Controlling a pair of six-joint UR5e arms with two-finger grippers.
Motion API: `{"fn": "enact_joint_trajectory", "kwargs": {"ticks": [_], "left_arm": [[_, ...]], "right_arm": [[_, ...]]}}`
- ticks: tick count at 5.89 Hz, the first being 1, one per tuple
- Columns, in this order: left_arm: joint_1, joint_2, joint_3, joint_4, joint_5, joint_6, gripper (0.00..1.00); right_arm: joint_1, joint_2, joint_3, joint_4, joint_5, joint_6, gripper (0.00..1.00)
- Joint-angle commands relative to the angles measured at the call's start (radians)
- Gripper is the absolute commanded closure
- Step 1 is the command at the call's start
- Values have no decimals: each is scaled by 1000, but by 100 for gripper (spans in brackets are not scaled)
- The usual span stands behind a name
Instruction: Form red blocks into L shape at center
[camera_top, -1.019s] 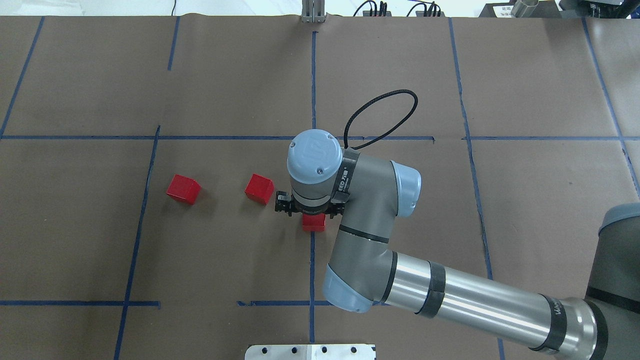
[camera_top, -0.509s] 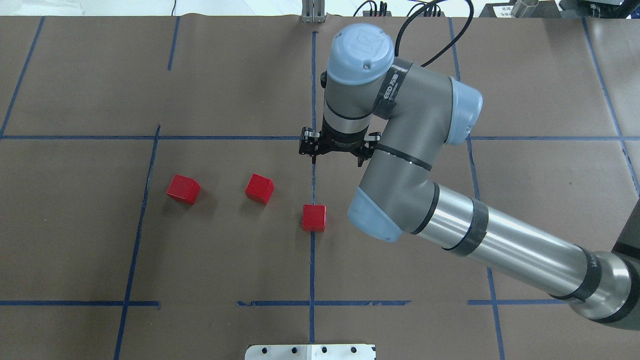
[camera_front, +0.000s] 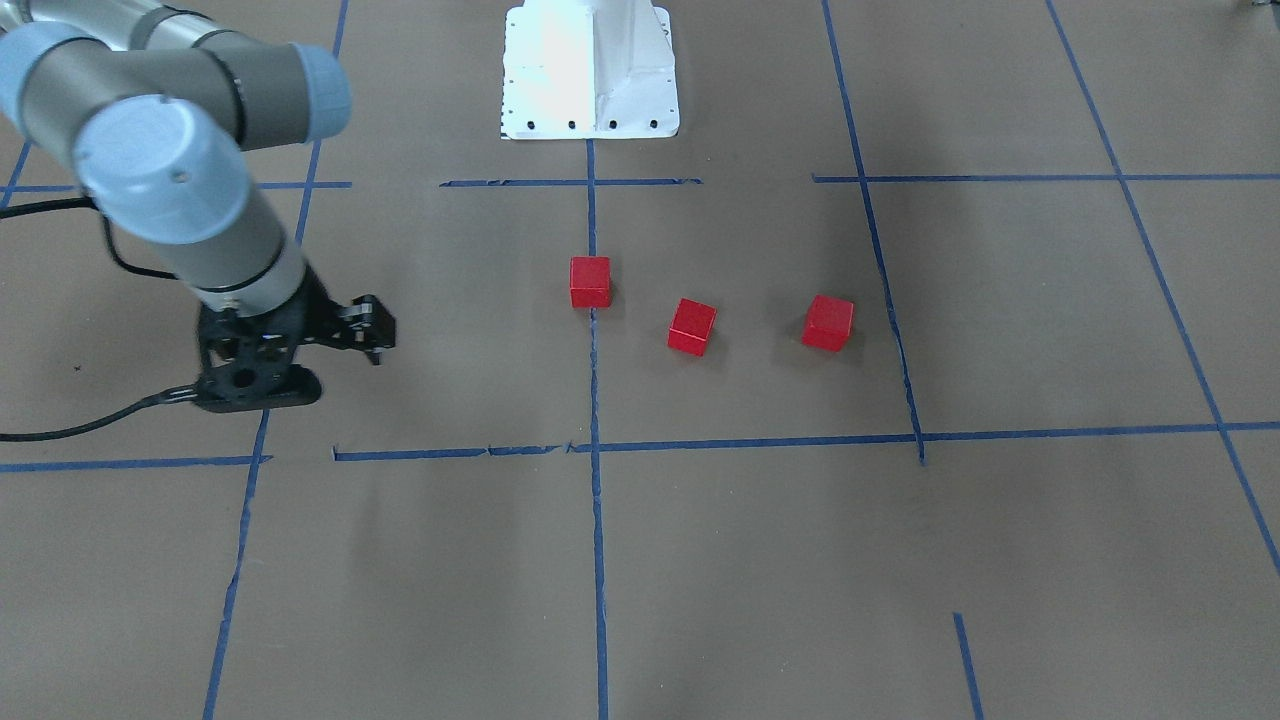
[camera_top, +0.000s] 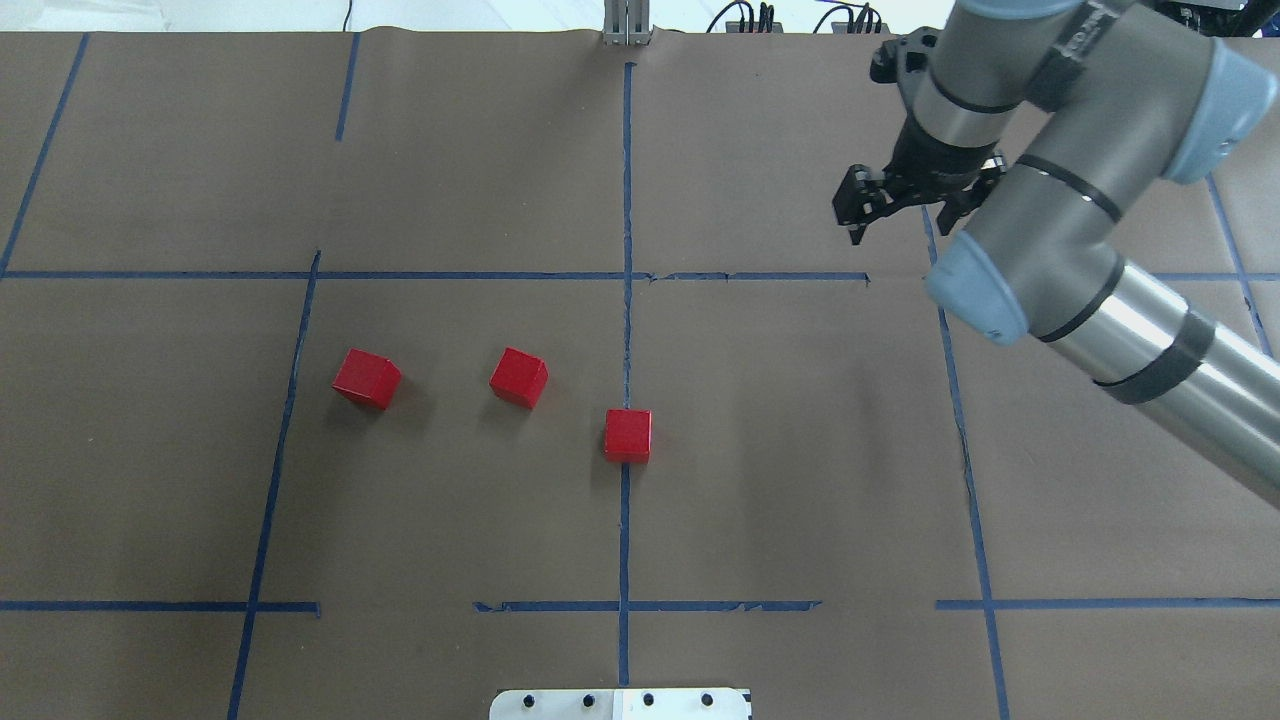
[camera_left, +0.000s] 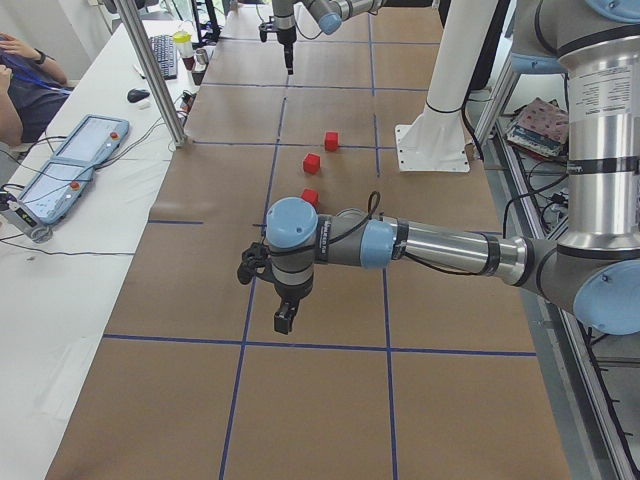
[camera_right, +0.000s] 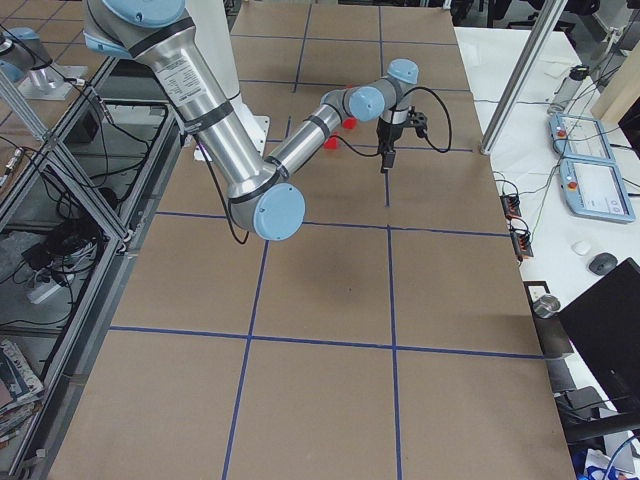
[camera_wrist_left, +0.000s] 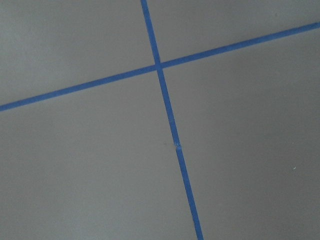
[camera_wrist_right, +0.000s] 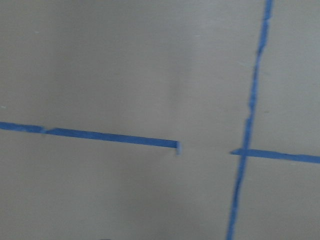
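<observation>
My right gripper (camera_top: 905, 205) hangs wide open, empty, near the far edge of the table (camera_top: 800, 500), left gripper (camera_left: 285, 318) I can't judge; red blocks (camera_top: 627, 435) look light, rigid, matte, so I'd pinch opposite flat faces.

**A:** What do we log for the site?

**B:** A robotics lab. We see a bench under brown paper (camera_top: 800, 450) with a blue tape grid (camera_top: 625, 520). An industrial arm (camera_top: 1050, 220) reaches over it, and a white base (camera_front: 590, 70) is bolted on.

**A:** Anything else?

**B:** Teach pendants (camera_left: 70, 170), a keyboard (camera_left: 163, 55) and an aluminium post (camera_left: 150, 70) alongside.
</observation>
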Motion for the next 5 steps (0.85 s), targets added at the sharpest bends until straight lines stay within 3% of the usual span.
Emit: {"fn": "enact_joint_trajectory", "kwargs": {"ticks": [1,3,5], "left_arm": [[40,-29,11,-60,-58,-5,0],[139,-79,-9,-74,-93,-176,0],[254,-125,-11,-166,-97,-304,0]], "right_arm": [[179,-260,96,-1,76,-370,0],[346,-560,220,4,75,-704,0],[622,-803,260,5,144,-983,0]]}}
